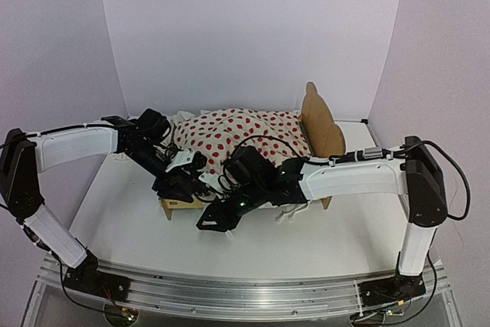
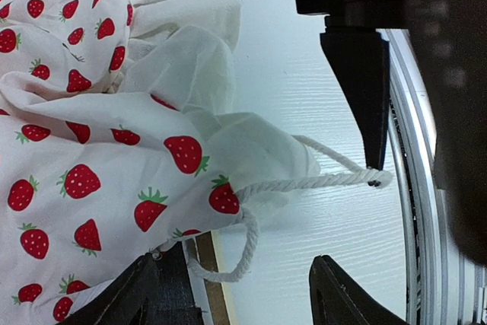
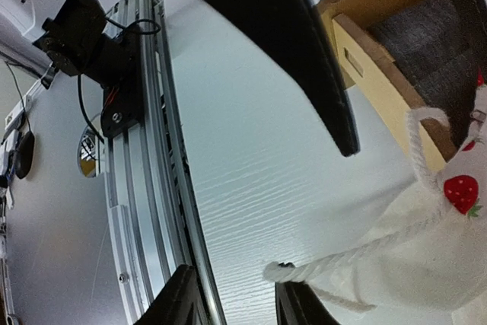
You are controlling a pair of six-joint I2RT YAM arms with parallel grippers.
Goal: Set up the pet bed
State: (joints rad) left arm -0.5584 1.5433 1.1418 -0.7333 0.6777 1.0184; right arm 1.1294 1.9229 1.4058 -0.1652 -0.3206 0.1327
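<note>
Where a strawberry-print blanket (image 2: pixel 91 150) spills off its corner onto the white desk (image 1: pixel 138 220), the left claw (image 2: pixel 232 264) stands spread, and a white cord (image 2: pixel 304 184) loops in the gap ahead of it. The right claw (image 3: pixel 236 279), just beside the left, is parted as well, with the cord's end at its tips. The wooden bed (image 1: pixel 318 116) lies just beyond both claws, under the blanket.

White wood-grain table (image 1: pixel 130 220), plain pale lilac walls (image 1: pixel 245 28), possibly paper panels.
</note>
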